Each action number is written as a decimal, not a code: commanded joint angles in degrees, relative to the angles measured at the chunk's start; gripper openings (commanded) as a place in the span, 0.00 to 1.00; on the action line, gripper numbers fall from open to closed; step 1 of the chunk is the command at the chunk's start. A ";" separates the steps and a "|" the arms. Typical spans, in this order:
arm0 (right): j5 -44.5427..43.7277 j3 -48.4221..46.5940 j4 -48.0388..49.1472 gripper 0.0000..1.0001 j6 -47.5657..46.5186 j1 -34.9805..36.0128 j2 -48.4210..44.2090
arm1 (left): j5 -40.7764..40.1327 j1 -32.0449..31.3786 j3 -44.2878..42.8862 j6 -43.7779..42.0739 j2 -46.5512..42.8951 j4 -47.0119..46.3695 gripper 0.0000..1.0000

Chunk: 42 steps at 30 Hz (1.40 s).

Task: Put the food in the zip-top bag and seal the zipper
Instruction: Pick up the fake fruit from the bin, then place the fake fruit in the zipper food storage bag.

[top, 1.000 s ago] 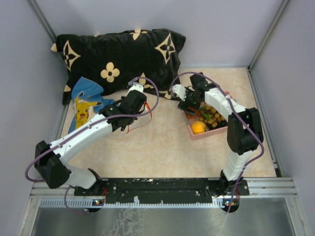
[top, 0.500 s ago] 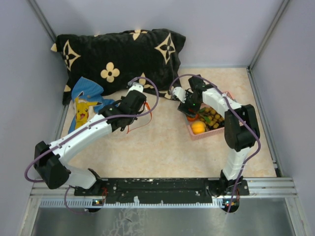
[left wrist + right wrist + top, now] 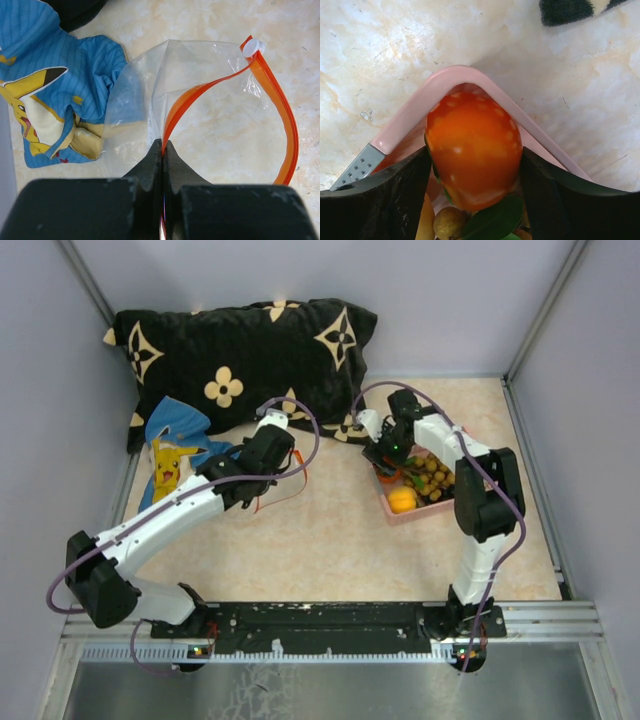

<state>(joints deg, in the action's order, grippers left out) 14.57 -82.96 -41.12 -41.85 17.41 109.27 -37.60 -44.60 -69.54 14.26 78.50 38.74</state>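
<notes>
Zip-top bag (image 3: 200,100) hangs above the tabletop (image 3: 235,155) at the left, its closed end overlapping the blue cartoon cloth (image 3: 55,90). Its mouth bows open because the left claw (image 3: 163,150) is clamped tight on one lip of the orange-red zipper (image 3: 280,115). The white slider (image 3: 253,47) sits at the far end of that strip. The pinch should hold steady and slightly raised so the mouth stays a wide loop facing right; if it sagged, the two lips would probably fall together. Over to the right, the food (image 3: 425,478) sits in the pink basket (image 3: 420,107). The right claw (image 3: 472,170) is down in the basket's far left corner, its jaws spread wide and straddling a red-orange fruit (image 3: 472,150), close against both flanks. Whether the pads already bear on it I cannot tell. The fruit looks smooth and rounded, so the squeeze ought to land across its widest part and not near the tip. The lift should be straight up, clear of the rim and the green leaf beneath. Then it can be carried low to the gaping mouth and dropped well inside.
</notes>
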 commanded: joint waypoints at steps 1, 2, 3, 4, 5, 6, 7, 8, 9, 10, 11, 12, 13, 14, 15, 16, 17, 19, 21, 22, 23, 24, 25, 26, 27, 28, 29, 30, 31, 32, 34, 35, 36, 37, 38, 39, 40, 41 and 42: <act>3.89 -3.24 -0.83 0.66 1.97 -0.36 0.08 | 0.52 0.13 0.84 1.07 -2.25 0.46 0.00; 4.27 -3.44 -1.25 0.64 2.00 -0.36 -0.26 | 0.44 0.17 0.81 1.13 -2.37 0.56 0.00; 4.72 -3.56 -1.55 0.62 1.95 -0.36 -0.54 | 0.51 0.13 0.81 1.20 -2.48 0.69 0.00; 4.97 -3.62 -1.82 0.59 1.95 -0.36 -0.73 | 0.51 0.14 0.81 1.30 -2.56 0.78 0.00; 5.11 -3.85 -2.04 0.56 2.00 -0.36 -1.03 | 0.56 0.13 0.83 1.52 -2.64 0.95 0.00; 5.17 -4.05 -2.29 0.53 2.03 -0.36 -1.26 | 0.56 0.15 0.81 1.58 -2.77 1.11 0.00; 5.17 -4.43 -2.81 0.47 1.96 -0.38 -1.42 | 0.60 0.13 0.87 1.74 -2.85 1.14 0.00; 5.20 -4.81 -3.29 0.43 1.95 -0.40 -1.62 | 0.65 0.13 0.89 1.81 -3.10 1.24 0.00; 5.14 -5.13 -3.69 0.40 2.05 -0.36 -1.83 | 0.61 0.13 1.03 1.96 -3.21 1.38 0.00; 5.07 -5.28 -3.91 0.38 2.25 -0.37 -2.27 | 0.53 0.13 1.14 1.99 -3.38 1.45 0.00; 5.05 -5.23 -4.02 0.37 2.31 -0.36 -2.84 | 0.45 0.13 1.27 2.04 -3.49 1.47 0.00; 5.03 -5.01 -3.88 0.37 2.51 -0.36 -3.51 | 0.35 0.13 1.37 2.05 -3.70 1.46 0.00; 4.89 -4.66 -3.50 0.37 2.75 -0.38 -4.33 | 0.21 0.13 1.54 2.16 -3.86 1.43 0.00; 4.45 -4.13 -2.97 0.36 3.04 -0.36 -5.30 | 0.24 0.10 1.63 2.17 -3.99 1.48 0.00; 4.01 -3.36 -2.14 0.36 3.51 -0.38 -6.49 | 0.22 0.12 1.77 2.17 -4.09 1.46 0.00; 3.66 -2.59 -1.14 0.36 3.91 -0.35 -7.64 | 0.25 0.13 1.82 2.24 -4.23 1.48 0.00; 3.49 -1.42 0.27 0.36 4.47 -0.31 -9.44 | 0.25 0.13 1.92 2.28 -4.31 1.44 0.00; 3.47 1.20 3.65 0.36 5.36 -0.35 -12.16 | 0.45 0.13 2.04 2.34 -4.34 1.24 0.00; 3.58 3.80 7.39 0.36 6.43 -0.33 -14.07 | 0.78 0.13 2.22 2.39 -4.31 0.80 0.00; 3.47 4.98 8.79 0.36 7.02 -0.32 -16.12 | 1.04 0.13 2.32 2.43 -4.24 0.57 0.00; 3.30 6.11 10.23 0.36 7.69 -0.30 -17.13 | 1.43 0.13 2.34 2.41 -4.13 0.38 0.00; 2.96 7.08 11.44 0.36 8.46 -0.30 -17.94 | 1.68 0.13 2.28 2.50 -3.98 0.24 0.00; 2.42 8.10 12.62 0.36 9.23 -0.27 -18.71 | 2.08 0.13 2.27 2.57 -3.85 -0.06 0.00; 1.77 9.08 13.74 0.36 10.06 -0.24 -19.52 | 2.48 0.13 2.18 2.61 -3.80 -0.27 0.00; 0.98 10.37 15.00 0.36 10.88 -0.11 -20.46 | 2.84 0.13 2.06 2.60 -3.60 -0.58 0.00; -0.07 11.76 17.01 0.36 12.01 0.17 -21.63 | 3.19 0.13 2.04 2.62 -3.49 -0.86 0.00; -1.33 12.98 18.92 0.36 13.06 0.55 -22.86 | 3.55 0.13 1.96 2.67 -3.30 -1.01 0.00; -2.40 14.02 20.59 0.37 14.04 1.04 -24.01 | 3.74 0.13 1.95 2.68 -3.27 -1.24 0.00; -3.05 14.83 21.77 0.36 14.94 1.45 -25.12 | 3.95 0.13 1.95 2.68 -3.14 -1.52 0.00; -3.82 15.41 22.60 0.36 16.05 2.27 -26.17 | 4.11 0.14 1.83 2.69 -2.99 -1.68 0.00; -5.93 16.48 24.08 0.37 18.96 3.63 -28.18 | 4.51 0.13 1.50 2.73 -2.67 -2.05 0.00; -7.36 17.04 24.84 0.36 20.80 4.46 -29.24 | 4.74 0.13 1.31 2.80 -2.45 -2.25 0.00; -8.89 17.57 25.59 0.36 22.59 5.36 -30.26 | 4.94 0.13 1.15 2.97 -2.28 -2.46 0.00; -10.13 17.95 26.11 0.36 24.43 6.30 -31.19 | 5.17 0.13 1.04 3.09 -2.15 -2.78 0.00; -11.79 18.32 26.68 0.35 26.25 7.24 -32.40 | 5.44 0.13 0.92 3.20 -2.04 -3.01 0.00; -13.30 18.56 27.55 0.34 28.84 8.27 -33.25 | 5.62 0.13 0.85 3.33 -1.90 -3.25 0.00; -14.52 18.79 28.29 0.34 31.52 9.38 -33.97 | 5.76 0.13 0.75 3.40 -1.68 -3.36 0.00; -15.98 19.06 28.92 0.33 34.50 10.54 -34.68 | 5.85 0.13 0.54 3.44 -1.53 -3.41 0.00; -17.30 19.20 29.30 0.32 38.77 11.79 -35.20 | 5.87 0.13 0.36 3.49 -1.39 -3.44 0.00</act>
<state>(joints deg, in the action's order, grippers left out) 4.49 -64.12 -19.11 -17.04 25.58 78.87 -32.93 -44.60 -67.57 16.86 76.42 37.17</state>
